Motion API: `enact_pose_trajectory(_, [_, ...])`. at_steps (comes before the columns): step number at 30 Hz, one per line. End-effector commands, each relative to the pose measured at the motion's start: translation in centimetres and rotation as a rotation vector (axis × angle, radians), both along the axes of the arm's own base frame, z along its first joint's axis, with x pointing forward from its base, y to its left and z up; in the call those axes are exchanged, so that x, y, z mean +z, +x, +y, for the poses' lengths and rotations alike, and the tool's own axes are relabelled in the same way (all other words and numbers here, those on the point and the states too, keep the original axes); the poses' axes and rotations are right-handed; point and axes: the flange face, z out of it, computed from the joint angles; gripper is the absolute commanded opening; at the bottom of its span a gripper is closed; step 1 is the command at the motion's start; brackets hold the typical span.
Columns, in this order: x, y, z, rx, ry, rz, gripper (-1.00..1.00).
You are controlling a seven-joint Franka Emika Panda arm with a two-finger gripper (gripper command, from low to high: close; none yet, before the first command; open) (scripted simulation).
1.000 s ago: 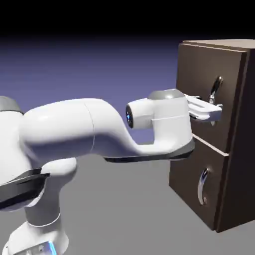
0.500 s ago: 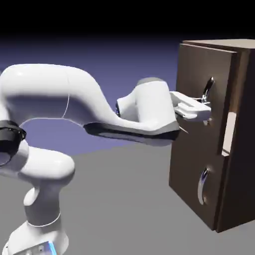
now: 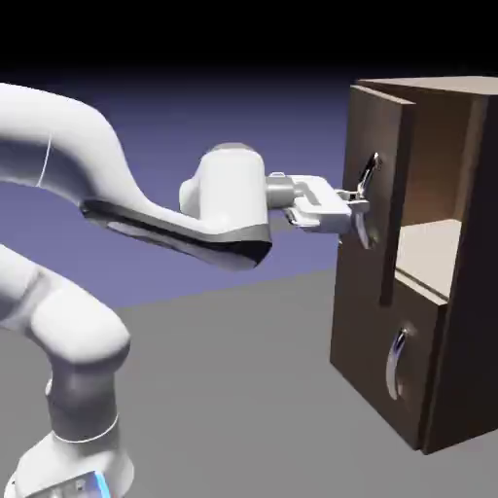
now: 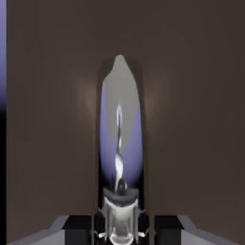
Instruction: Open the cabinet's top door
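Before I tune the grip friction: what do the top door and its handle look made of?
The top door looks like dark brown wood with a matte finish: flat, even colour, no glare. Its handle looks like polished metal: silver, mirroring the blue-violet backdrop. The gripper is clamped on it. Everything is rendered, so these are only appearances.

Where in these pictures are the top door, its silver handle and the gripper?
Top door (image 3: 372,126): exterior view, upper front panel.
Handle (image 4: 119,124): hand view, middle of the silver bar.
Gripper (image 3: 356,206): exterior view, between the fingertips at the handle.
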Motion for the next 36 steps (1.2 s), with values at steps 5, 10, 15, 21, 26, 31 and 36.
enact_pose_trajectory(5, [0.0, -1.9, 2.6, -0.107, -0.001, 0.0, -1.0])
enact_pose_trajectory(10, [0.0, -3.4, 5.3, -0.214, -0.001, 0.0, -1.0])
enact_pose_trajectory(15, [0.0, -4.7, 8.3, -0.325, -0.001, 0.0, -1.0])
enact_pose_trajectory(21, [0.0, -5.9, 12.6, -0.475, -0.001, 0.0, -1.0])
enact_pose_trajectory(26, [0.0, -6.4, 16.7, -0.615, -0.001, 0.0, -1.0])
enact_pose_trajectory(31, [0.0, -6.4, 20.8, -0.756, -0.001, 0.0, -1.0])
enact_pose_trajectory(36, [0.0, -5.8, 24.8, -0.893, -0.001, 0.0, -1.0])
